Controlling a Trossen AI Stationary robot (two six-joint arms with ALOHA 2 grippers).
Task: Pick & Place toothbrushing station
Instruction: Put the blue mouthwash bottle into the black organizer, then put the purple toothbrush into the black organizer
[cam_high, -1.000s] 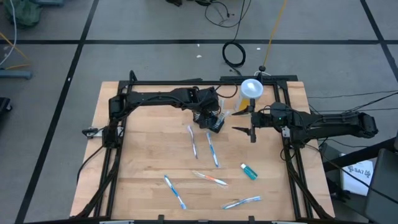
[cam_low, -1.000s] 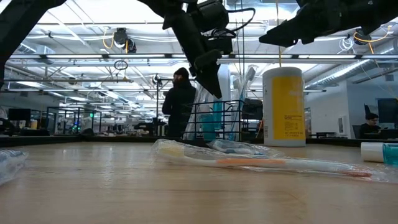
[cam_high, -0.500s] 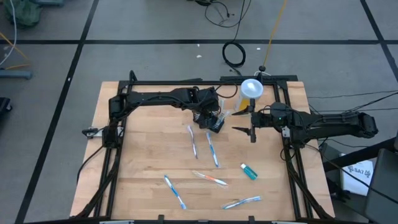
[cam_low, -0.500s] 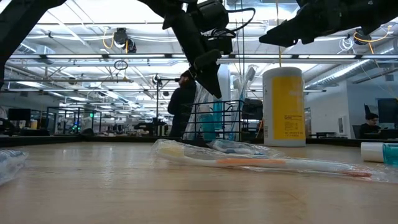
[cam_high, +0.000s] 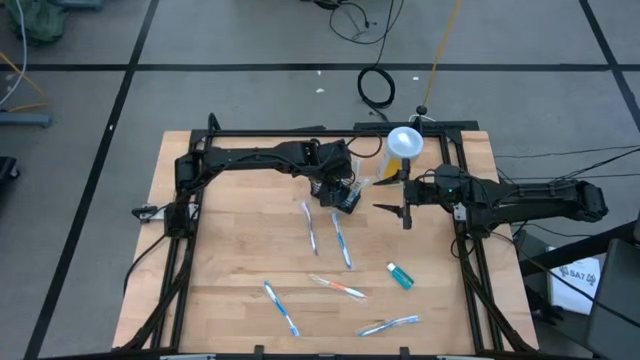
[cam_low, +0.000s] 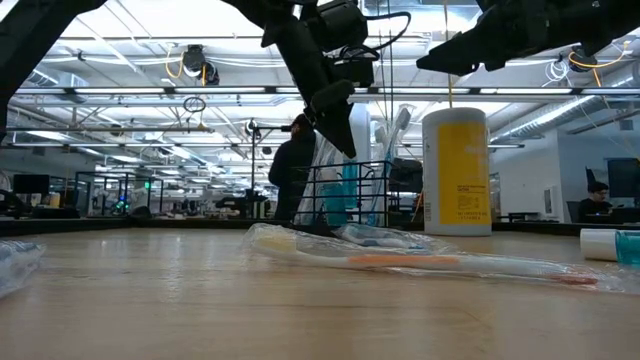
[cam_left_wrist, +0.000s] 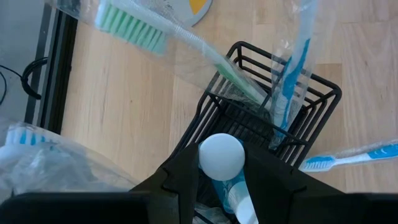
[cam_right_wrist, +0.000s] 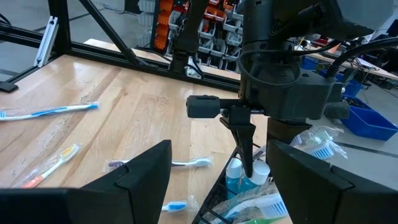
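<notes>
While the black wire-mesh caddy (cam_high: 347, 196) stands near the back middle of the wooden table (cam_high: 230, 260), just in front of the yellow cup with its white lid (cam_high: 404, 141), the left pincer (cam_high: 342, 188) hangs directly over it. In the left wrist view its fingers are clamped on a white-capped tube (cam_left_wrist: 221, 155) held upright in the caddy (cam_left_wrist: 311, 102), beside a wrapped green-bristled toothbrush (cam_left_wrist: 134, 31) and a wrapped blue one (cam_left_wrist: 292, 68) that lean out over the rim. The right pincer (cam_high: 405, 212) hovers clear of the table just beside the caddy, fingers apart and empty. Wrapped toothbrushes (cam_high: 341, 240) lie scattered over the table's front half, with a small teal tube (cam_high: 400, 275) towards the right. Beyond the table in the low view, a person (cam_low: 292, 165) in dark clothing stands in the room.
</notes>
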